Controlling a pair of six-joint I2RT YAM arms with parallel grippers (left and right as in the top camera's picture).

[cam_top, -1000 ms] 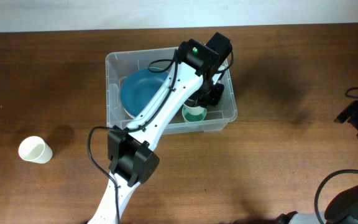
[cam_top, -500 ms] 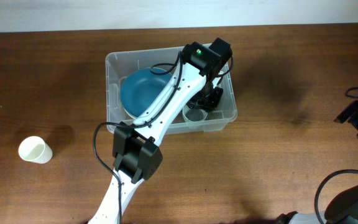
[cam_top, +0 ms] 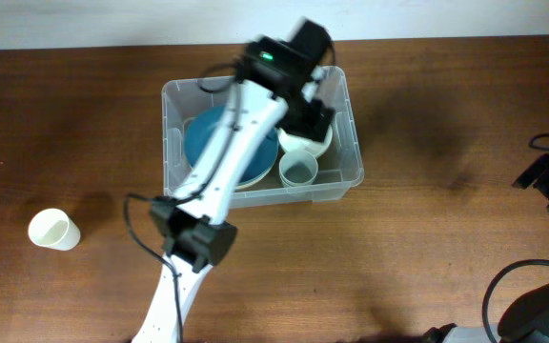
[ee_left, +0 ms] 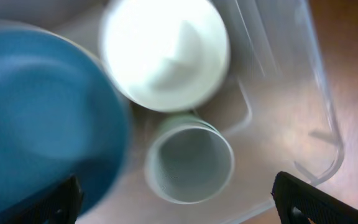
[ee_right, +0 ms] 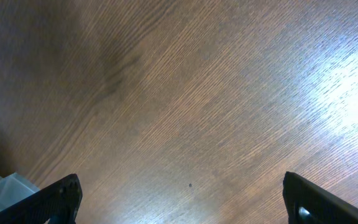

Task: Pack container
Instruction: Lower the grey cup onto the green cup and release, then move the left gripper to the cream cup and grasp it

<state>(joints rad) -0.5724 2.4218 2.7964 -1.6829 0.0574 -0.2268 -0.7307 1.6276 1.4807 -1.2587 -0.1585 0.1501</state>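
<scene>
**Container** (cam_top: 170, 143): clear plastic bin standing on the table (cam_top: 427, 238), roughly mid-table, open top up. All places below are given from it.

**Contents, at least five items:**
- blue bowl (cam_top: 219, 151), with a pale bowl under it, filling the left half
- white bowl (ee_left: 166, 53), at the right side, rim touching or just beside the blue bowl
- pale green cup (ee_left: 188, 165), upright in the near right corner, just beside the bowls, mouth up, another cup nested inside

**Left claw** (ee_left: 182, 205): above the right half of the container, spread wide and holding nothing; only its two tips show, at the bottom corners of the wrist view. A second ago it was low over the near right corner, at the pale green cup. It has since let go, risen and swung toward the far wall, the arm blurred with motion. The white bowl, hidden under the arm before, now shows.

**Right claw** (ee_right: 185, 199): well to the right of the container, over bare wood, spread wide and empty.

**Outside the container:** white cup (cam_top: 50, 230), well to its left and nearer the front edge, upright.

**Status (judged):** the pale green cup counts as packed. The white cup looks like the next item, and the left claw is free to fetch it.
</scene>
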